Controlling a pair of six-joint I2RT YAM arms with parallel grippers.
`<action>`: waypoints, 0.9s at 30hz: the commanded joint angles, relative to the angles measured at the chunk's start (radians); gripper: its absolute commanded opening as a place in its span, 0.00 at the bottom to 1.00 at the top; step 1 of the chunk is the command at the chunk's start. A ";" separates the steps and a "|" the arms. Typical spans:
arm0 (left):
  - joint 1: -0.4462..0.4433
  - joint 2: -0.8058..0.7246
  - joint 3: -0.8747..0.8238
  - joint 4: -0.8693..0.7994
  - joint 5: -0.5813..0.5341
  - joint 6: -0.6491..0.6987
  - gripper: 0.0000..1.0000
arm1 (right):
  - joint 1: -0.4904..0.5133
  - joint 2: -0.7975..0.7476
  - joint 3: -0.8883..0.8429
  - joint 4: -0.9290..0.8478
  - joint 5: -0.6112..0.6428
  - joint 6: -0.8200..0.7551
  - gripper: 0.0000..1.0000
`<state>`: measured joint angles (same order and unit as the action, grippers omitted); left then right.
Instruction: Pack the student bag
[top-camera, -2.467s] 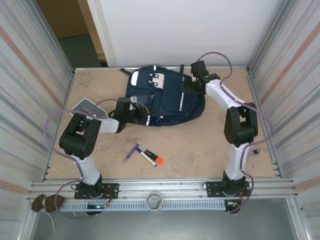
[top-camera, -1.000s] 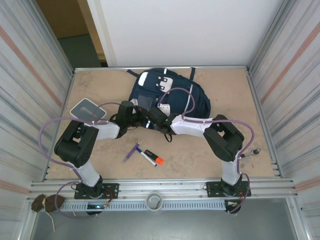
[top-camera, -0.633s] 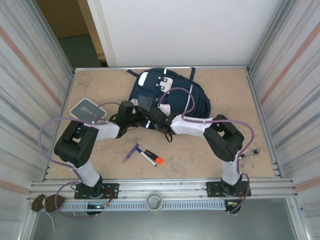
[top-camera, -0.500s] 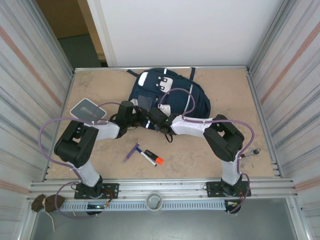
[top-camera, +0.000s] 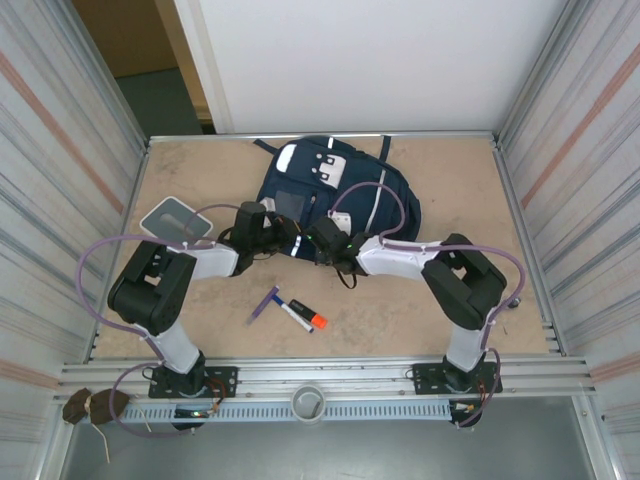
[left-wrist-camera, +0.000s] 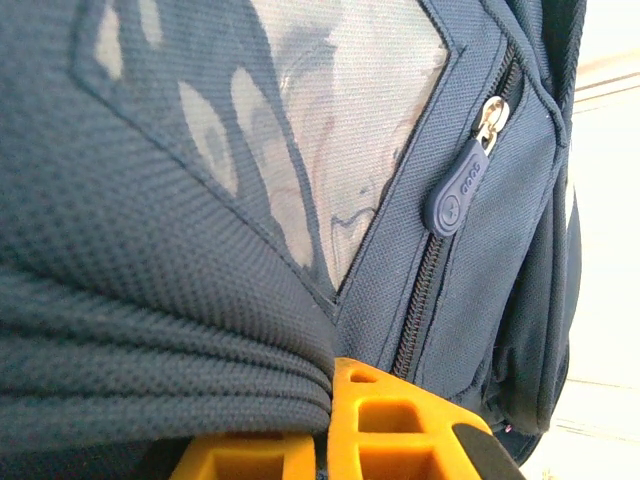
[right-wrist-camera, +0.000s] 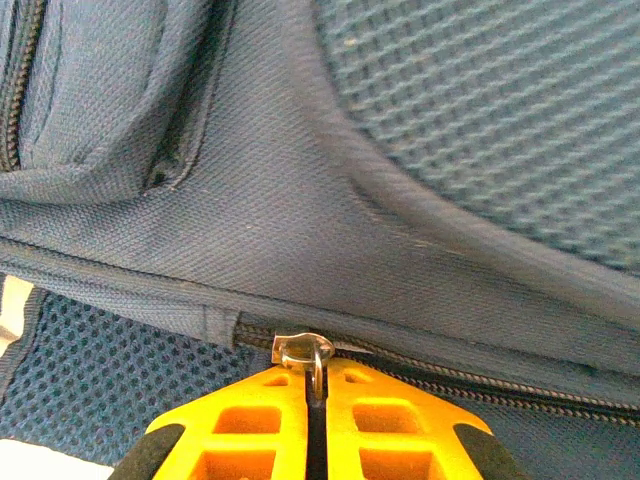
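Tan board table, corrugated metal walls on both sides, white wall behind, open doorway at far left. One flat grey pad on the left. One left gripper, fingers together, pinching a fold of the student bag. One bag, lying mid-table toward the back. Nearer the front: one purple pen and one orange-capped marker, just beside each other. One right gripper, clamped on the bag's metal zipper pull. Two arms total.
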<state>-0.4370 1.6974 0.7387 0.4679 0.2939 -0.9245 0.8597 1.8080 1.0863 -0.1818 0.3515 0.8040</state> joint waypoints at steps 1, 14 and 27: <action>0.040 -0.021 -0.005 -0.074 -0.017 0.069 0.00 | -0.041 -0.069 -0.059 -0.020 -0.014 -0.003 0.03; 0.132 0.020 0.040 -0.114 0.023 0.149 0.00 | -0.172 -0.272 -0.256 0.004 -0.226 -0.090 0.00; 0.233 0.082 0.224 -0.256 0.105 0.329 0.00 | -0.312 -0.449 -0.322 -0.043 -0.323 -0.206 0.00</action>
<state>-0.2424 1.7645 0.9012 0.2600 0.4576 -0.7059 0.5438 1.3861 0.7460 -0.1516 0.0204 0.6418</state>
